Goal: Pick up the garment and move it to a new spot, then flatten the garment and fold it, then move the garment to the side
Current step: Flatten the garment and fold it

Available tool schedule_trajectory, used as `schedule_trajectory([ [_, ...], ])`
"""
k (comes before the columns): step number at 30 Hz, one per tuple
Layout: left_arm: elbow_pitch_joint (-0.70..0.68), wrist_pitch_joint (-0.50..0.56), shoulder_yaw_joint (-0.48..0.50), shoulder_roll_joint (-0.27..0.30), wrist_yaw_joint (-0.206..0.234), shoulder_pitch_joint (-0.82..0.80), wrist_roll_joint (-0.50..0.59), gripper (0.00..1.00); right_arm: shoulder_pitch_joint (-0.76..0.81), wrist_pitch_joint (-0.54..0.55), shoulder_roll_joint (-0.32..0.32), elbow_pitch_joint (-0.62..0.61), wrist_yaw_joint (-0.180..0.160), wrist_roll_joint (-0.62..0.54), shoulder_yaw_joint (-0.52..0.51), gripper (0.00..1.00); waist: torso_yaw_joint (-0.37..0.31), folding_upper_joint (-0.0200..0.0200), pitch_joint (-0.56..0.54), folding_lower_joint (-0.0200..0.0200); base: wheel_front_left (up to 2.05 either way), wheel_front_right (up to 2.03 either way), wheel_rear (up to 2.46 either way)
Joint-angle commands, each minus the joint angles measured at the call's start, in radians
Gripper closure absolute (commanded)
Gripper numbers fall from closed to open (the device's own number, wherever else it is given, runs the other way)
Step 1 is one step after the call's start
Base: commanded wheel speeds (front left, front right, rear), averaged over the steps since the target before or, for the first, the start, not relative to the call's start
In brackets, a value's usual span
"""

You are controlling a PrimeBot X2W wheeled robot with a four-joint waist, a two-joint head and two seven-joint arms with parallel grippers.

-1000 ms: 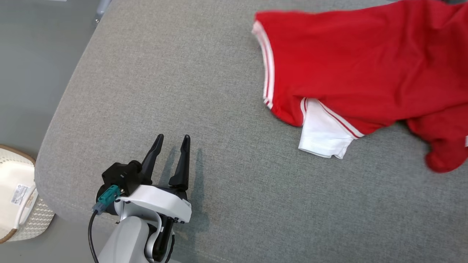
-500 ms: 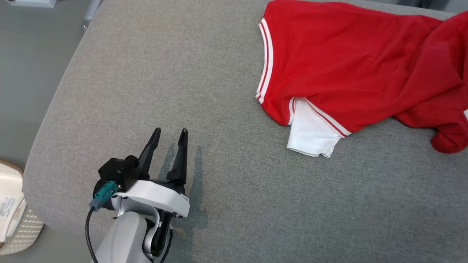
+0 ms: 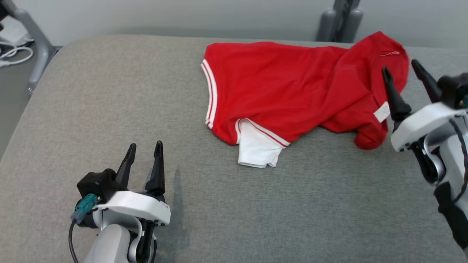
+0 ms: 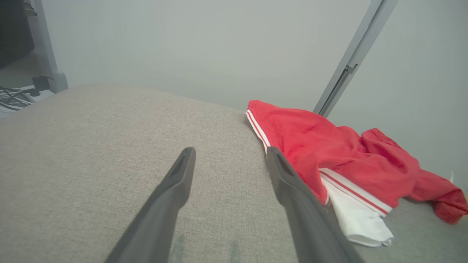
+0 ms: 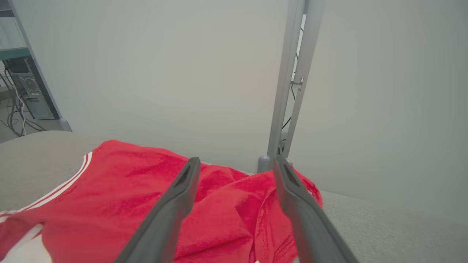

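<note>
You are looking down on a grey upholstered cushion (image 3: 256, 212). Beyond its far left corner, a grey stand leg (image 3: 34, 40) is slanting down to the floor, and a pale cable (image 3: 16, 56) is lying beside it.

Near the cushion's near left corner, the left gripper (image 3: 145, 144) is pointing its two dark fingers toward the far edge. Its jaws are standing apart with nothing between them, over bare grey fabric and well apart from the clothing.

A red garment (image 3: 285, 84) is lying crumpled along the far edge, running from the middle toward the far right corner. Its left side is ending in a red edge trimmed with white stripes. A white sleeve (image 3: 256, 149) is sticking out from under it toward the near edge. Its right end is bunching into folds, and a small white tag (image 3: 382, 111) is showing there.

Behind the far edge, a dark metal post (image 3: 340, 16) is rising against a pale wall.

By the right edge of your view, the right gripper (image 3: 400, 65) is hanging at the garment's bunched end. Its jaws are spread wide and gripping nothing. Its left finger is crossing in front of the red cloth just beside the tag; you cannot tell whether it is touching.
</note>
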Motion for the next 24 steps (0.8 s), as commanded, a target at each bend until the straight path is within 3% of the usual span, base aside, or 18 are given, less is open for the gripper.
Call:
schedule_trajectory([
  [1,0.001,-0.001,0.016,0.005,0.002,0.015,0.003,0.0,0.072,-0.012,-0.027,-0.068,-0.001,0.021,0.01,0.0,-0.079,0.0,-0.07,0.0,0.0,0.0,0.0],
  [6,-0.007,-0.001,0.051,0.005,0.007,0.042,0.024,0.0,0.277,-0.016,-0.024,-0.294,-0.001,0.047,-0.047,0.0,-0.139,0.0,-0.104,0.0,0.0,0.0,0.0],
  [13,-0.022,-0.001,0.075,0.005,0.007,0.066,0.02,0.0,0.532,-0.016,0.102,-0.538,-0.001,-0.039,-0.214,0.0,-0.19,0.0,-0.107,0.0,0.0,0.0,0.0],
  [17,-0.023,-0.001,0.079,0.005,0.003,0.071,0.017,0.0,0.596,-0.016,0.183,-0.606,-0.001,-0.087,-0.268,0.0,-0.204,0.0,-0.099,0.0,0.0,0.0,0.0],
  [24,0.01,-0.001,0.061,0.005,-0.015,0.058,0.001,0.0,0.617,-0.017,0.211,-0.633,-0.001,-0.135,-0.274,0.0,-0.211,0.0,-0.083,0.0,0.0,0.0,0.0],
])
